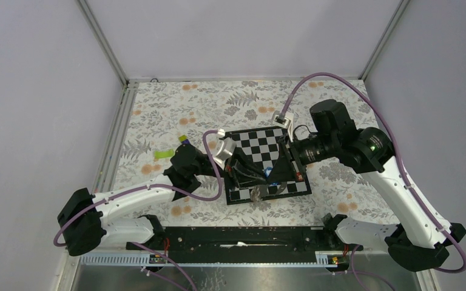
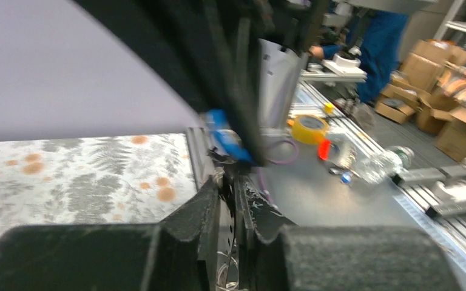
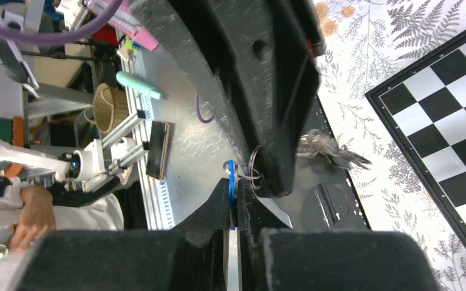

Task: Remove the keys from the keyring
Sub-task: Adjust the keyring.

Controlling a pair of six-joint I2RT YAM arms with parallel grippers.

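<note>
The right gripper (image 3: 233, 194) pinches the keyring (image 3: 231, 174) by its blue clip, over the chessboard (image 1: 261, 148) at its near edge, with the keys (image 3: 330, 150) bunched close by. The left gripper (image 2: 229, 191) is nearly closed, and I cannot tell whether it holds anything.

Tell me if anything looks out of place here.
The chessboard sits askew on the floral cloth, and a lime-green piece lies off the board on that cloth. Nothing looks spilled or broken.
</note>
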